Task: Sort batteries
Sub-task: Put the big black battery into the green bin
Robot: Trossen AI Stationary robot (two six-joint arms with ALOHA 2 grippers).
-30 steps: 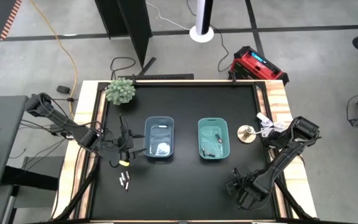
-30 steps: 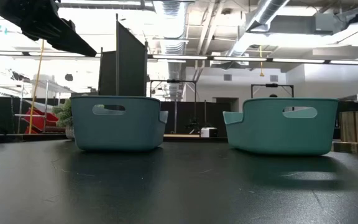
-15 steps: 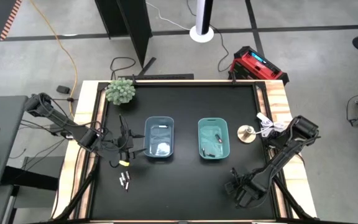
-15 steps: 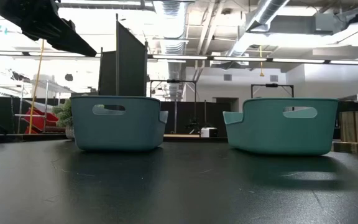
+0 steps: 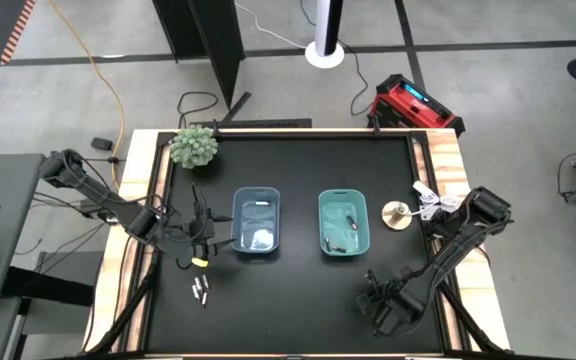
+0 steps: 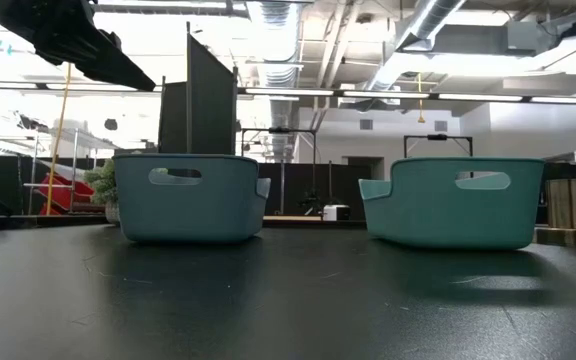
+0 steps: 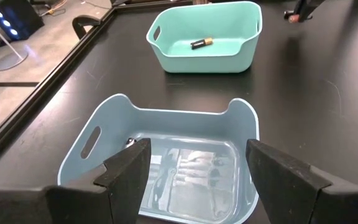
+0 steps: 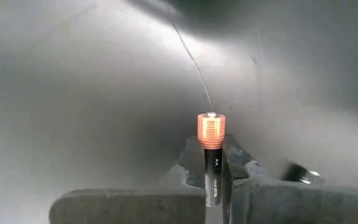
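my right pincer (image 8: 216,186), clamped on a dark aa battery (image 8: 211,155), had crept slightly inward along the worktop's (image 5: 298,310) near edge, toward the teal bin (image 5: 344,224); my left pincer (image 7: 194,180) hung apart over the blue bin (image 7: 166,168).

From overhead we look straight down on the whole counter (image 5: 288,290). At counter height we face level across it into the room. Both views share the blue bin (image 5: 257,222) and the green bin (image 5: 344,223). Our left wrist view looks closely into them; the right sits nearest the surface.
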